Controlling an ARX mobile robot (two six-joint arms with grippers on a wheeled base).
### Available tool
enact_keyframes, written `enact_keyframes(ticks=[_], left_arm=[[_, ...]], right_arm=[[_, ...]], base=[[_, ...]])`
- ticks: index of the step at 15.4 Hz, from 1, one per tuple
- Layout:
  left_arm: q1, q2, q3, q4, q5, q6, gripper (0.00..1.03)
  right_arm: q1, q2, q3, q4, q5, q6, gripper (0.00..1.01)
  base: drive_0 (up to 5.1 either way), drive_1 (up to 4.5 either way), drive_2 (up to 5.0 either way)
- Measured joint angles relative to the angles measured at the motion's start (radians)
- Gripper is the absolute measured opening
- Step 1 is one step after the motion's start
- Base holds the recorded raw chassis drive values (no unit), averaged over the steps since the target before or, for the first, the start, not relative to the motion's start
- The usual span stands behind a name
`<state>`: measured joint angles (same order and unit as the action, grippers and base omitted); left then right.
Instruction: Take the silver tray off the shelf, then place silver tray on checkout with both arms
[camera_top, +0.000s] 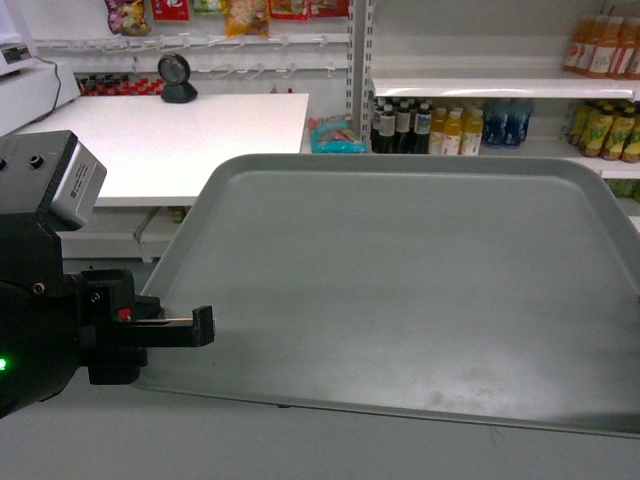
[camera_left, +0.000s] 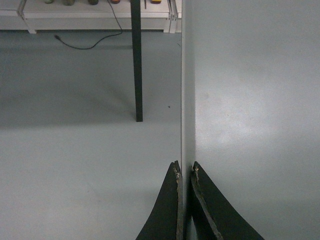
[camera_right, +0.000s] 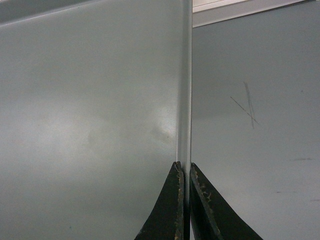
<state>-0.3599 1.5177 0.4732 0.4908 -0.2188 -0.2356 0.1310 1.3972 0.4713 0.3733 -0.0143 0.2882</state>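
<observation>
Grey-green and matte, the silver tray (camera_top: 400, 290) is held in the air over the grey floor (camera_left: 75, 165), nearer the camera than the checkout (camera_top: 170, 135) and apart from it. On the far side of the checkout stands the round black scanner (camera_top: 177, 78). The left gripper (camera_left: 185, 172) is clenched on the tray's left rim — in the left wrist view the rim runs straight into the narrow slit between its two black fingers (camera_left: 170, 205). The right gripper (camera_right: 184, 170) pinches the opposite rim the same way, its jaws pressed against the thin edge. Beyond the tray, to the right of the checkout, a white shelf (camera_top: 500, 88) carries bottles (camera_top: 450, 125). Below the left rim, a black table leg (camera_left: 137, 60) stands on the floor.
</observation>
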Motion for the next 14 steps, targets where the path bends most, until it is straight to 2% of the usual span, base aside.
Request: enact_keyframes(ticks=[14], left_arm=[[0.000,0.000,0.000,-0.005,0.000,0.000,0.03]], right_arm=[[0.000,0.002,0.000,-0.004,0.000,0.000,0.02]], base=[[-4.8,3.49,1.4]])
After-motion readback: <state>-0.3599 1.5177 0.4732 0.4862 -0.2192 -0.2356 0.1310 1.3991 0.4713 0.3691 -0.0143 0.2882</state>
